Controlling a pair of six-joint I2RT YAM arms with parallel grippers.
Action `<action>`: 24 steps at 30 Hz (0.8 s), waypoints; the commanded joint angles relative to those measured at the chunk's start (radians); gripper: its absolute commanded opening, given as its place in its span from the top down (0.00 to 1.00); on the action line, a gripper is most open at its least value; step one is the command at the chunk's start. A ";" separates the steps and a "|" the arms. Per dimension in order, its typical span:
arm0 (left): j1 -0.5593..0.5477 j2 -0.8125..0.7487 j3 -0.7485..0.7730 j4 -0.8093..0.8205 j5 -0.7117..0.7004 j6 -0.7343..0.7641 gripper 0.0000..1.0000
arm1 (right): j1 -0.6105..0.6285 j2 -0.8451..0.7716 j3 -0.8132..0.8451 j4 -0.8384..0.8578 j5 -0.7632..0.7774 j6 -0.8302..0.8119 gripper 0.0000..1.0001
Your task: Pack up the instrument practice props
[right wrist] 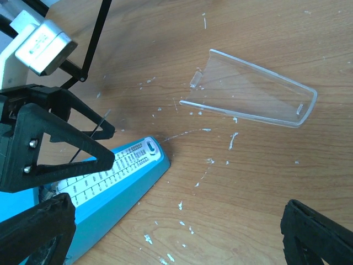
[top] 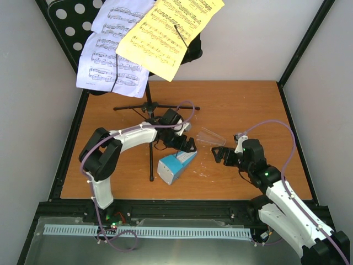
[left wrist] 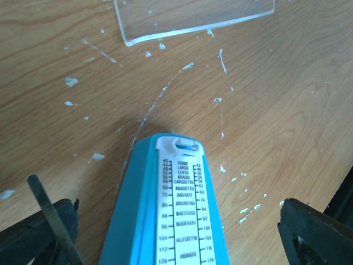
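Observation:
The blue wedge metronome [top: 175, 165] lies on its back on the wooden table, white tempo scale up. My left gripper [top: 186, 146] hovers over its narrow end, open; in the left wrist view the metronome [left wrist: 165, 215] lies between the wide-apart fingers [left wrist: 311, 234] without touching them. The clear plastic cover [top: 211, 137] lies apart on the table, just beyond the metronome, and shows in both wrist views [left wrist: 193, 19] [right wrist: 253, 91]. My right gripper [top: 223, 155] is open and empty, right of the metronome [right wrist: 110, 182]. The black music stand [top: 150, 110] holds yellow [top: 168, 33] and white pages [top: 110, 52].
The stand's tripod legs [top: 151, 165] spread across the table left of the metronome, one running toward the near edge. Black frame posts [top: 306, 41] rise at the table's corners. White scuff marks dot the wood [right wrist: 207, 165]. A thin metal rod [left wrist: 49, 215] lies by the left finger.

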 commanded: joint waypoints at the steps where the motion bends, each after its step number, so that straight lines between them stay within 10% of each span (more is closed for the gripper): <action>1: -0.035 0.046 0.071 -0.058 0.012 0.056 0.01 | -0.009 -0.007 -0.010 0.000 0.018 -0.014 0.00; 24: -0.154 0.116 0.157 -0.233 -0.183 0.173 0.01 | -0.008 -0.018 -0.023 -0.009 0.035 -0.013 0.00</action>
